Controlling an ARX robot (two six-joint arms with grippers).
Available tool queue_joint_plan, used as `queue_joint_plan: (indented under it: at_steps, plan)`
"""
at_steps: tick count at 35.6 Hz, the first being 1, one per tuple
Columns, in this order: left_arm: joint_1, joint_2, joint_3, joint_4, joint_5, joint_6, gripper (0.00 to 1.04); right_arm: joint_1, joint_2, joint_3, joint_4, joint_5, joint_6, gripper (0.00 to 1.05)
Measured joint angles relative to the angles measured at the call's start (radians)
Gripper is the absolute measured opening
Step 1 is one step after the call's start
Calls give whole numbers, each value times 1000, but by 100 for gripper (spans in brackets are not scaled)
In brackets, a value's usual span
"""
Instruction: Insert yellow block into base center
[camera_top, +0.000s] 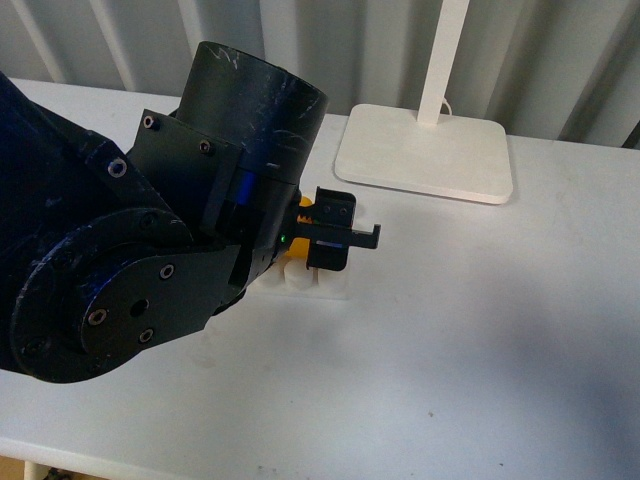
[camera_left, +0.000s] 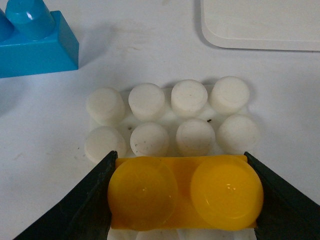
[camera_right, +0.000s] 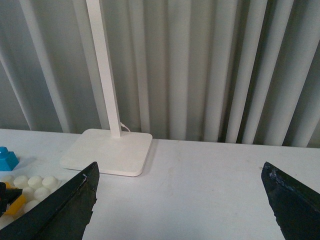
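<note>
The white table (camera_top: 480, 340) spreads under me, with the lamp foot (camera_top: 425, 150) at its far side. My left arm (camera_top: 120, 260) reaches over the base (camera_left: 147, 102), and the blue brick (camera_left: 35, 45) lies near it. My left gripper (camera_left: 182, 162) pinches the yellow block (camera_left: 185, 195) by its short ends, over the base beside two bare rows of studs. Whether the block is seated I cannot tell. My right gripper (camera_right: 180, 200) hangs spread wide, well apart.
</note>
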Motion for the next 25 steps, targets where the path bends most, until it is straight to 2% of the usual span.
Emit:
queue_joint_plan:
  at_steps: [25]
  plan:
    - [18,48,-13,50,21,-59,65,0,0,0,0,0,0,95]
